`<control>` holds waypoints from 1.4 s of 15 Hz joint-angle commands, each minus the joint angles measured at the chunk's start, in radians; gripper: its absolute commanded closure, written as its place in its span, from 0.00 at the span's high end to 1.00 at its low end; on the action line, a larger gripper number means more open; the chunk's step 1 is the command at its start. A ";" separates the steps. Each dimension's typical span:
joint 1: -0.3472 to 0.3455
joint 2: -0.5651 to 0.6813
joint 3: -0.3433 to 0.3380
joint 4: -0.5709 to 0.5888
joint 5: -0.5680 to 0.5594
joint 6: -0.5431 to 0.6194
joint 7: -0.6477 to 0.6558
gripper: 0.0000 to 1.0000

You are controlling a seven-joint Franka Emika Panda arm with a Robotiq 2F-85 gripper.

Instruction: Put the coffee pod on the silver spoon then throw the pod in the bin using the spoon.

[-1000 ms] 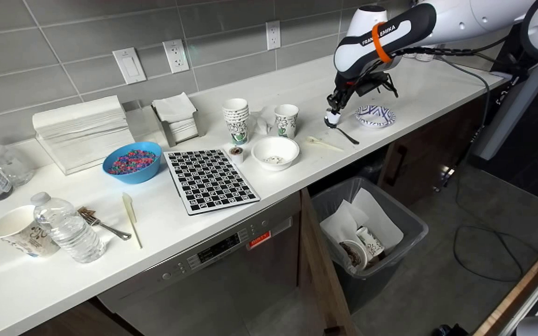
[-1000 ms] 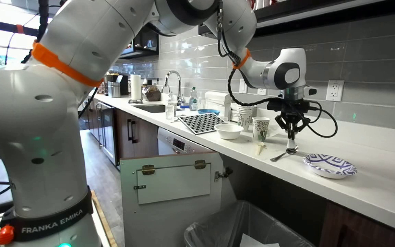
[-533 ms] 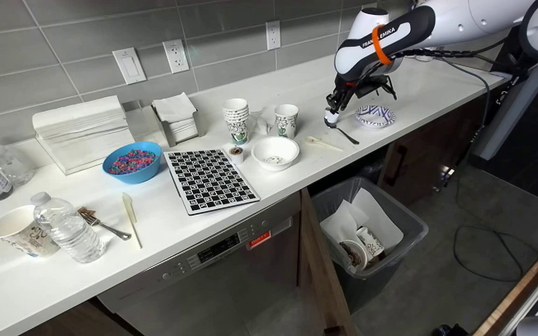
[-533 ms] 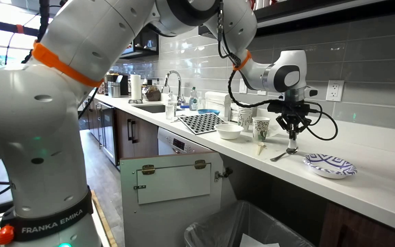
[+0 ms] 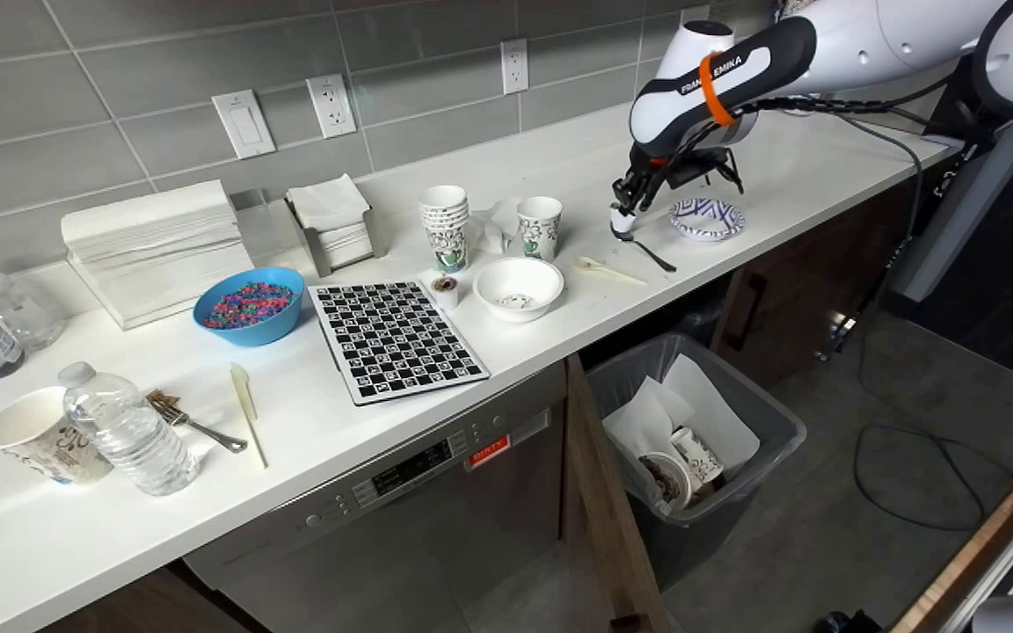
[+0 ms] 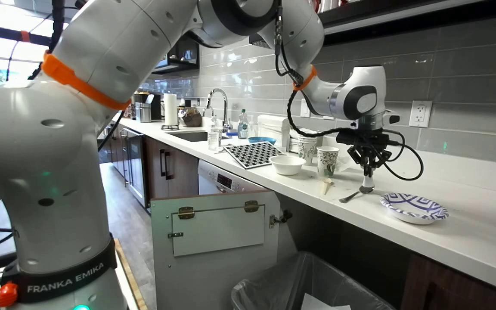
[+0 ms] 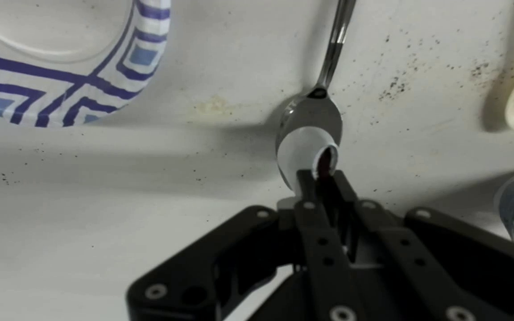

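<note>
Claw (image 7: 323, 178) is clamped on the coffee pod (image 7: 300, 149), fingers pinched almost together at the pod's upper end, pointing down. Pod is right over the bowl of the silver spoon (image 7: 311, 111). Looks like contact in both exterior views; can't tell how much weight the spoon takes. Spoon lies on the desk (image 5: 559, 167), handle running toward the front edge.

Next out: patterned bowl (image 5: 707, 230), blue on white, near the spoon on the side away from the sink (image 6: 192, 136). Pale spoon (image 5: 614, 272) on the sink side, handle end by the front edge. Dark specks (image 7: 395, 87) on the desk between the two spoons.

Further toward the sink: single paper cup (image 5: 539, 236) upright, cup stack (image 5: 445, 230) beside it, white bowl (image 5: 517, 314) nearer the front edge. Then the checkered board (image 5: 397, 338), one corner close to the front edge, and the blue bowl (image 5: 251, 332) of coloured beads (image 5: 253, 303) past it. Water bottle (image 5: 133, 431) stands toward the sink end, fork (image 5: 206, 429) beside it.

Bin (image 5: 783, 432) is below the front edge, bag-lined, white paper (image 5: 713, 409) inside.
</note>
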State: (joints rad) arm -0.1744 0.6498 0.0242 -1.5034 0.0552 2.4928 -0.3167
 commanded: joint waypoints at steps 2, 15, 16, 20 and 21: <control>-0.012 0.013 0.014 -0.007 0.017 0.033 0.001 0.03; -0.020 0.033 0.017 0.007 0.020 0.036 0.003 0.03; -0.021 0.033 0.018 0.008 0.021 0.036 0.002 0.03; -0.023 0.038 0.022 0.011 0.023 0.035 0.001 0.03; -0.023 0.039 0.023 0.011 0.026 0.034 0.001 0.03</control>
State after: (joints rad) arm -0.1841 0.6722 0.0305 -1.4977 0.0609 2.5016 -0.3165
